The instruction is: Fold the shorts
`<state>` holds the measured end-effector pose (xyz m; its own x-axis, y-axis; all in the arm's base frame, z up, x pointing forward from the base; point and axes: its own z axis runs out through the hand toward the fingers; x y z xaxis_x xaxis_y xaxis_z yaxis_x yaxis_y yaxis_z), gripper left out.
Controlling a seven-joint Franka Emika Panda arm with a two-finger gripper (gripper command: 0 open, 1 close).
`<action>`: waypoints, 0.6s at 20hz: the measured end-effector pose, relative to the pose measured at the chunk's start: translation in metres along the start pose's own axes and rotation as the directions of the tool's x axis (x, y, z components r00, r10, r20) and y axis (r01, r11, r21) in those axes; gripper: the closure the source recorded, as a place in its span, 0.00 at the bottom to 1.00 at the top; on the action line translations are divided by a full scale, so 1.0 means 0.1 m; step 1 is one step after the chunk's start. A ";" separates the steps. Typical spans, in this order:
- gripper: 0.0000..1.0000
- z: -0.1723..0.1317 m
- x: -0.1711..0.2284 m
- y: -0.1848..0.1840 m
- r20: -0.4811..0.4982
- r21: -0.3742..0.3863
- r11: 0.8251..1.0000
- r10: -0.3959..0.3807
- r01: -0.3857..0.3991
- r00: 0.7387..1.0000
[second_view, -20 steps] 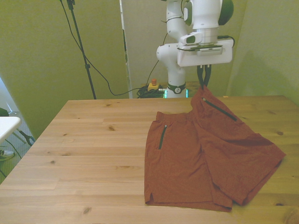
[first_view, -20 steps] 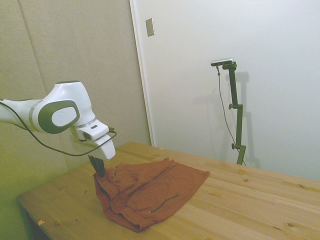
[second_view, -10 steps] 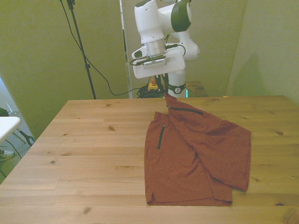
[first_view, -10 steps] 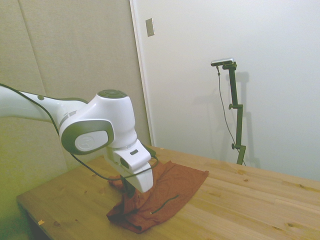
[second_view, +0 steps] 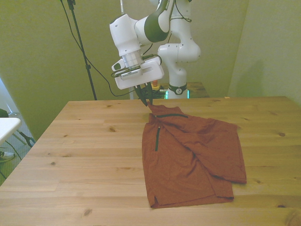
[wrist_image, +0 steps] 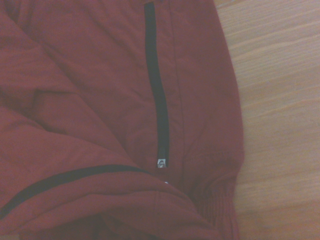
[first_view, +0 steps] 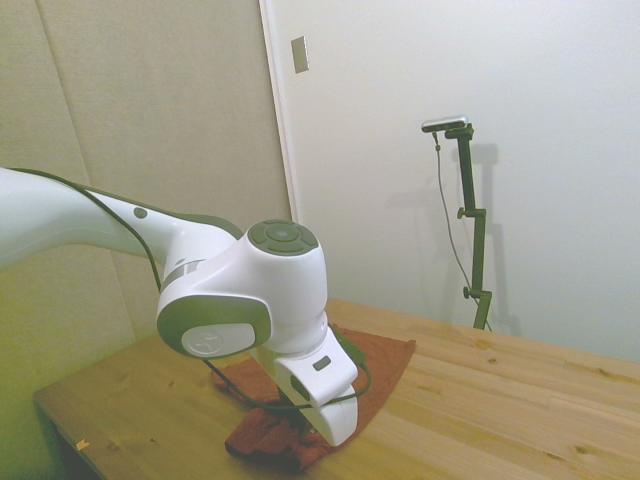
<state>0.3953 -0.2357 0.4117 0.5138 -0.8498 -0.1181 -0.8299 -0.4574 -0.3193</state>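
Note:
The rust-red shorts (second_view: 188,150) lie on the wooden table (second_view: 84,155), one half drawn over the other toward the front view's left. My gripper (second_view: 146,100) is shut on a waistband corner, held just above the table at the garment's far edge. In the side view the arm's big white joint hides the gripper and much of the shorts (first_view: 385,352). The wrist view shows the shorts (wrist_image: 90,90) from close by, with a dark zipper slit (wrist_image: 156,95) and a second dark slit on the folded-over layer.
A black stand with a cable (second_view: 83,52) rises behind the table at the front view's left. A white object (second_view: 7,128) sits off the table's left edge. Bare wood lies to both sides of the shorts.
My gripper has carried the waistband corner toward the front view's left, pulling the right half of the shorts over the left half. The garment now looks narrower.

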 end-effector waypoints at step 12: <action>0.00 -0.10 -0.99 -0.80 -0.181 -0.139 0.981 -0.160 0.136 0.970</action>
<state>0.4087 -0.1172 0.4588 0.5919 -0.7988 0.1072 -0.7745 -0.6006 -0.1988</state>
